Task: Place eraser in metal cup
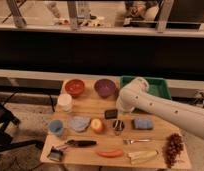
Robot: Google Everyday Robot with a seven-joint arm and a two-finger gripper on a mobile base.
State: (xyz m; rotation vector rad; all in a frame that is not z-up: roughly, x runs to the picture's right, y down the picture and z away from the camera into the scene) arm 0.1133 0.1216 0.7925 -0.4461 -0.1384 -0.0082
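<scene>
A small flat black block, part of my gripper, is above the wooden table (160, 137) near its middle. My gripper's dark silver fingers are just in front of it and a little to the right, next to a peach-coloured fruit (97, 125). My white arm reaches in from the right. Its rounded end hangs over the table. The gripper (120, 108) is at the arm's lower tip, in plain view beside the peach-coloured fruit.
A red bowl (74, 87), a purple bowl (105, 87) and a green tray (160, 87) stand at the back. A white container (64, 102) and a light blue cup (56, 127) are on the left. A blue sponge (143, 123), fork (137, 141) and grapes (173, 148) are on the right.
</scene>
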